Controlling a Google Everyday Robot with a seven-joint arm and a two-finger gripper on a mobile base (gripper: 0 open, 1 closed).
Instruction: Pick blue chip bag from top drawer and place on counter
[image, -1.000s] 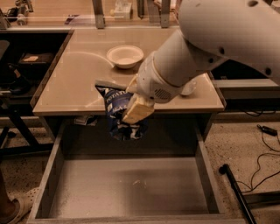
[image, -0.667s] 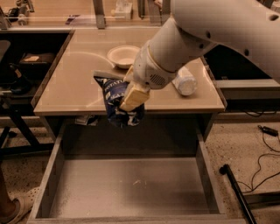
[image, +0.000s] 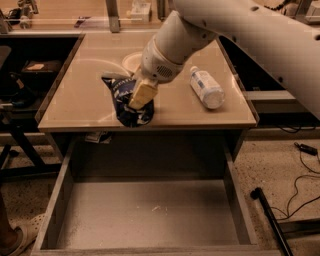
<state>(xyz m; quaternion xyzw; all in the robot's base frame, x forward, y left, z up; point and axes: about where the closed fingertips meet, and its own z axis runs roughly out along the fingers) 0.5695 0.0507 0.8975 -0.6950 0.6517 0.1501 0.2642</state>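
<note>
The blue chip bag, dark navy crinkly foil with white lettering, hangs upright over the front part of the beige counter. My gripper is shut on the blue chip bag, with a tan finger pressed across its front. I cannot tell whether the bag's lower edge touches the counter. My white arm reaches in from the upper right. The grey top drawer stands pulled open below the counter's front edge, with nothing in it.
A clear plastic bottle lies on its side on the counter's right part. A white bowl stands behind the gripper, partly hidden. A dark rod and cables lie on the floor at the right. A dark shelf unit stands at the left.
My gripper has carried the blue chip bag back, from over the drawer's rear edge to above the counter's front part.
</note>
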